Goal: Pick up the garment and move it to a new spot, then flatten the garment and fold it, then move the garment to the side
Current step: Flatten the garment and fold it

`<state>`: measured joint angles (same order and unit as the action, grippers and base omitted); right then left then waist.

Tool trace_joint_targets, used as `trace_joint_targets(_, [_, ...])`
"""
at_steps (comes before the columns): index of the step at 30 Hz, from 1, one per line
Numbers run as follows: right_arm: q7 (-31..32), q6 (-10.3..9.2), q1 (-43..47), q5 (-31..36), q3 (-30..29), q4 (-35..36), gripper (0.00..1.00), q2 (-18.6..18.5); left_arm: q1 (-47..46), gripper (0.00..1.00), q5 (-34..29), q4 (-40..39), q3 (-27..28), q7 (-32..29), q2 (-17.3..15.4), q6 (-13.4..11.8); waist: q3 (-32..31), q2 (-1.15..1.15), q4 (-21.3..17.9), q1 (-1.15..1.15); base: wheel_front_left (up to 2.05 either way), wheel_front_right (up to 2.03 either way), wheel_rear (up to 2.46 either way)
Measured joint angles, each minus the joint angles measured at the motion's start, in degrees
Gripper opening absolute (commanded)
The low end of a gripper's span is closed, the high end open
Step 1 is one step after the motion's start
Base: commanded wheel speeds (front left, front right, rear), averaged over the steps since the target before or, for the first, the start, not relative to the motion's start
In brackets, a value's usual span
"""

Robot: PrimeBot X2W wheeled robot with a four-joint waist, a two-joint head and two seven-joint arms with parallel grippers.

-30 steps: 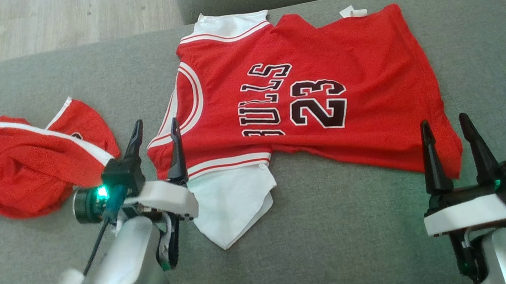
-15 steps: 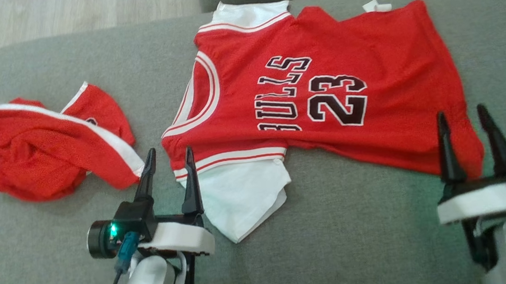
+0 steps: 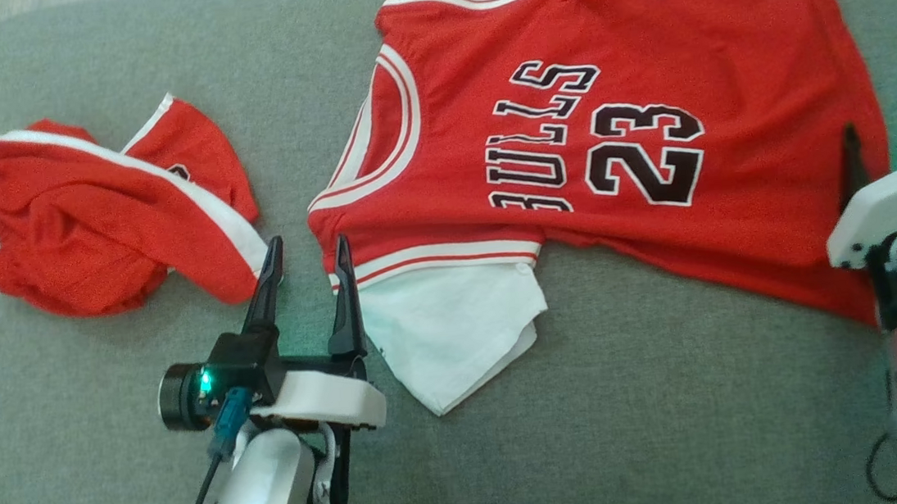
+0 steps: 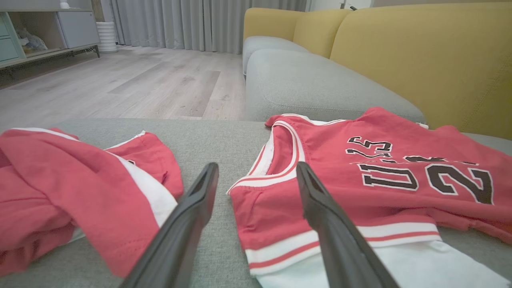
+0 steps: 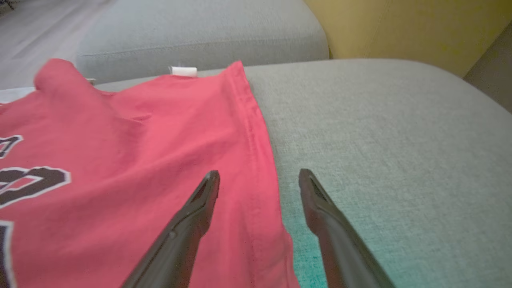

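Note:
The garment point(image 3: 618, 129) is a red jersey with white trim and dark "BULLS 23" lettering, spread on the grey sofa cushion point(image 3: 639, 431); a white sleeve point(image 3: 452, 334) sticks out at its near left. My left gripper point(image 3: 309, 253) is open just left of the jersey's near shoulder corner point(image 4: 260, 208), fingers either side of that edge and holding nothing. Over the jersey's hem point(image 5: 256, 132) at the far right, my right gripper point(image 3: 886, 140) is also open and empty, one finger above the red cloth and the other above bare cushion.
A second red garment with a white stripe point(image 3: 108, 219) lies crumpled on the cushion to the left of my left gripper. Another grey cushion point(image 4: 312, 84) and a yellow sofa back point(image 4: 432, 60) lie beyond. Wooden floor point(image 4: 120, 80) is past the cushion's far edge.
The head camera has tilted down, so everything sits higher in view and closer. My right gripper has moved forward over the jersey's hem. My left gripper has drawn back to the jersey's near shoulder corner.

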<state>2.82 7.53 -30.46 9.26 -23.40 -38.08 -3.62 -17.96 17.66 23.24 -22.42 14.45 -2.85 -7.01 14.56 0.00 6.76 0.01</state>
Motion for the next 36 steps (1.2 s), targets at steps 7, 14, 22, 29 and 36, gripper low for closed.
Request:
trace_joint_targets(7, [4.58,0.0,-5.97,1.94,-2.71,-9.99,0.41,-3.01,-0.84,1.0,0.0,0.43,-1.03,0.0,0.13,0.04,2.11,0.0,1.53,0.0,0.0,0.0,0.0])
trace_joint_targets(14, [5.01,0.0,-9.93,-0.3,2.25,-14.7,0.0,-5.52,-1.76,1.0,0.09,0.46,-1.36,0.0,0.18,-0.04,2.79,0.0,1.63,-0.01,0.0,0.0,0.0])
trace_joint_targets(22, [-0.91,0.0,-13.65,1.49,3.26,-16.14,0.0,-12.65,-2.98,1.0,0.67,0.08,-1.98,0.0,0.21,-0.09,3.46,0.0,1.83,0.0,0.0,0.0,0.0])
trace_joint_targets(29, [-5.53,0.0,-19.06,4.88,2.0,-16.41,1.0,-14.51,-3.53,1.0,1.13,-0.36,-3.26,0.0,0.23,-0.13,3.8,0.0,2.14,-0.01,0.0,0.0,0.0])
trace_joint_targets(36, [-14.3,0.0,-18.58,7.48,0.89,-15.38,1.0,-12.57,-4.11,1.0,1.49,-0.99,-3.41,0.0,0.25,-0.56,2.86,0.0,1.34,-0.01,0.0,0.0,0.0])
